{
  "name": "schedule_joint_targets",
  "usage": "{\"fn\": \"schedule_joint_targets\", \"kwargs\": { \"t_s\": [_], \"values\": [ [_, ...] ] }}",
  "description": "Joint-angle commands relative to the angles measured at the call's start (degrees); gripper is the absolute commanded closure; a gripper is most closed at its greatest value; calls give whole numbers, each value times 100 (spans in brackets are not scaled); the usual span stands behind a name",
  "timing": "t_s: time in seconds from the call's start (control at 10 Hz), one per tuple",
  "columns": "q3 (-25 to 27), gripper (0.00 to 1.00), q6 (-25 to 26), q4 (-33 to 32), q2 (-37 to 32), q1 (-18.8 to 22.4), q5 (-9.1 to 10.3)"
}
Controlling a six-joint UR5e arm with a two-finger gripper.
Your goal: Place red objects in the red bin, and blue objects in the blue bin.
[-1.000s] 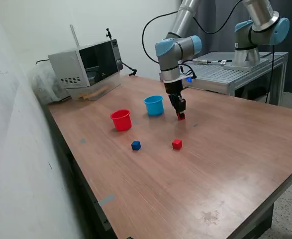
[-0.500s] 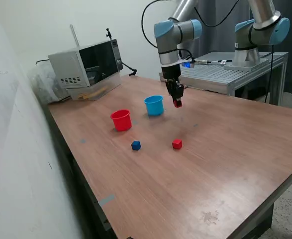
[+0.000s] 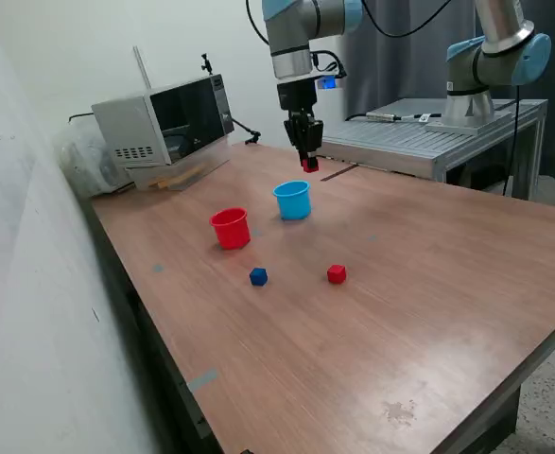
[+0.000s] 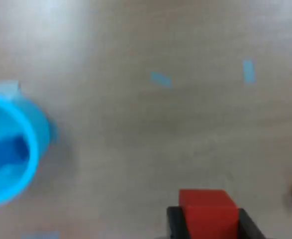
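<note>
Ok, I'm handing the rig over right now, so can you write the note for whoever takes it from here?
Gripper: raised above the table, jaws shut on a red cube, hanging over the tabletop near the blue cup.
Blue cup: the wrist view shows one dark blue cube already inside. Not done yet.
Red cup: stands at the exterior view's left of the blue cup; its inside can't be seen.
Loose on the table: one blue cube and one red cube, in front of the cups.
Left: drop the held red cube in the red cup, then sort the two loose cubes by colour.
</note>
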Motion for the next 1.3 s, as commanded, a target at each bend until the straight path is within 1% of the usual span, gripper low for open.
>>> {"fn": "schedule_joint_targets", "kwargs": {
  "t_s": [0.0, 0.1, 0.2, 0.3, 0.4, 0.6, 0.7, 0.8, 0.9, 1.0, 1.2],
  "values": [
    [-699, 100, -89, 116, 309, -38, 5],
    [-945, 100, -98, 178, 467, -64, 5],
    [-1200, 100, -98, 178, 608, -178, 5],
    [-1507, 100, -203, 178, 792, -222, 5],
    [-1815, 100, -291, 178, 985, -388, 5],
    [-2133, 100, -361, 170, 1293, -617, -4],
    [-2204, 100, -362, 161, 1417, -731, -47],
    [-2161, 100, -371, 100, 1487, -759, -161],
    [-2161, 100, -371, -40, 1593, -768, -197],
    [-2178, 100, -371, -181, 1681, -768, -284],
    [-2231, 100, -353, -357, 1892, -768, -294]
  ]
}}
